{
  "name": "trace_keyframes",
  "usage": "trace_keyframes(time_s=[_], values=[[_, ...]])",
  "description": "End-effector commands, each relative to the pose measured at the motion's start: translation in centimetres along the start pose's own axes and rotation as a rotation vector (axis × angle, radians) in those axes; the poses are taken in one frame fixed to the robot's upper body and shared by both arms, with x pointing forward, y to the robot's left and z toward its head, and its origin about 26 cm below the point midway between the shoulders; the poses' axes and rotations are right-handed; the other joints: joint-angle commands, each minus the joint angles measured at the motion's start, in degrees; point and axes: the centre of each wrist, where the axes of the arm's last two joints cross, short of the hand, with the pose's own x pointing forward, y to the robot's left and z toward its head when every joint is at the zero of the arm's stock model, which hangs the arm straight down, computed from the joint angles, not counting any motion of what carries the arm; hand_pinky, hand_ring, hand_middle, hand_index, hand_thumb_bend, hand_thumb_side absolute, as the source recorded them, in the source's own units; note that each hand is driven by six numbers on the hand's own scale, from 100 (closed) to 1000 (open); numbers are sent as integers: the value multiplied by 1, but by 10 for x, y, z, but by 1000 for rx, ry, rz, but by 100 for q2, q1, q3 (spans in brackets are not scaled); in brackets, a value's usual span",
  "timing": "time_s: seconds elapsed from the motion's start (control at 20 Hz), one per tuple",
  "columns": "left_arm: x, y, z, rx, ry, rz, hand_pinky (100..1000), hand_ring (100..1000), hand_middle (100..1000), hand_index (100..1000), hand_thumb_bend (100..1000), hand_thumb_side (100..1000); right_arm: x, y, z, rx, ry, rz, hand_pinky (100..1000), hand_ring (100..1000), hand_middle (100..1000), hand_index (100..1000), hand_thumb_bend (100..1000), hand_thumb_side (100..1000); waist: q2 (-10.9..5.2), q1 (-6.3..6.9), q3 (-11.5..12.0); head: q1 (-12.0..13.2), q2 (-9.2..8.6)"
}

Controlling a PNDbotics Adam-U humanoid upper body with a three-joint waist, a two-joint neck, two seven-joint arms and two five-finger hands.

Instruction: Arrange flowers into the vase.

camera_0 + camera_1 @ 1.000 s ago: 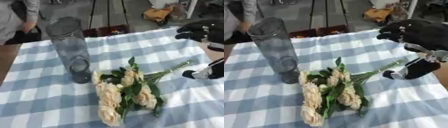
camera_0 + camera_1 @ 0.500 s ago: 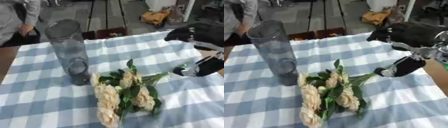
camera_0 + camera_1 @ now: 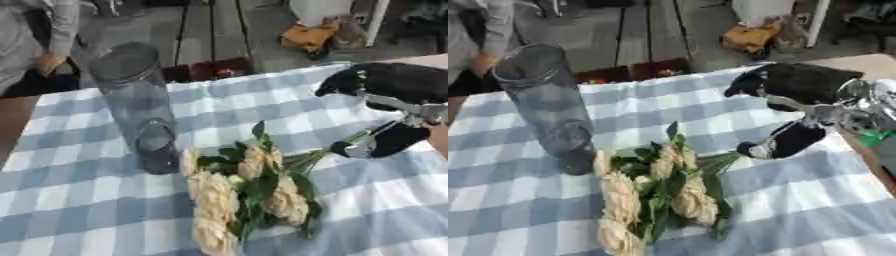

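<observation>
A tall clear glass vase [image 3: 136, 105] stands upright at the left of the blue-and-white checked tablecloth [image 3: 79, 200]. A bunch of cream roses [image 3: 245, 190] lies flat to its right, blooms toward me, green stems [image 3: 337, 146] pointing to the right. My black right hand [image 3: 394, 85] comes in from the right and hovers over the stem ends. It is open, fingers stretched left above the stems and the thumb [image 3: 385, 142] down by the stem tips. Nothing is held. My left hand shows in neither view.
A person in grey [image 3: 39, 40] stands at the far left edge beyond the table. Behind the table are dark stands on the floor and a yellow object [image 3: 311, 37]. The table's right edge [image 3: 868, 160] lies just past my right hand.
My right hand has moved left and lower, closing in on the stem ends. Vase and roses lie as before.
</observation>
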Motion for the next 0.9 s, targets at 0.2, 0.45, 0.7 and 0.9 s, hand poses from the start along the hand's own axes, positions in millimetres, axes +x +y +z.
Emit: trace_keyframes(time_s=[0.2,0.45,0.7,0.9], values=[[7,1,-8,7,-33,10,713,999,1000,1000,208,1000,-6,8,-7,70,-24,0,947,901,886,945,411,442,-125,-13,29,29,-251],[7,1,-7,11,-30,15,709,997,1000,1000,201,1000,-6,19,-11,117,-44,-28,946,904,883,939,402,414,-116,-8,52,23,-385],[7,0,-7,14,-28,18,707,996,1000,1000,195,1000,-6,27,-12,143,-55,-46,943,904,879,937,404,404,-104,-2,67,-23,-348],[7,-1,-7,17,-24,26,704,994,1000,1000,178,1000,-6,36,-17,138,-56,-68,924,886,853,922,408,407,-91,15,78,-83,-215]])
